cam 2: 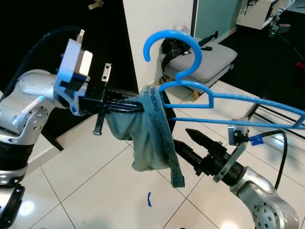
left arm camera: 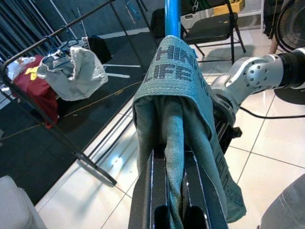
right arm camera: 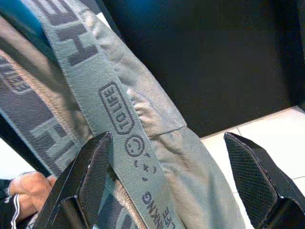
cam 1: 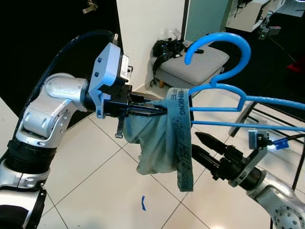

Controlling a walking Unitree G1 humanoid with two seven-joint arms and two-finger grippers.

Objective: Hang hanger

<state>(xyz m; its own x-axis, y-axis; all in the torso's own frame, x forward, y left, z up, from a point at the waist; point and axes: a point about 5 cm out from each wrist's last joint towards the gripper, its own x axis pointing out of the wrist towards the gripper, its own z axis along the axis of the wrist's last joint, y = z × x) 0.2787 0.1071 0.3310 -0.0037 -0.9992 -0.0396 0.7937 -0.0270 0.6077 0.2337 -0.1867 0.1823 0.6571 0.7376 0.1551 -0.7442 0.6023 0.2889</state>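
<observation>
A blue plastic hanger hangs in mid-air, its bars running off to the right. A grey-green garment with a lettered waistband is draped over the hanger's left end. My left gripper is shut on the garment at that end; the left wrist view shows cloth pinched between its fingers, with the blue bar running on beyond. My right gripper is open just below the hanger's lower bar, pointing at the garment. In the right wrist view the waistband hangs right before its spread fingers.
A grey cushioned stool with a black item stands behind, beside a white wall. A black clothes rack holds red and grey clothes. A blue tape mark lies on the white tiled floor.
</observation>
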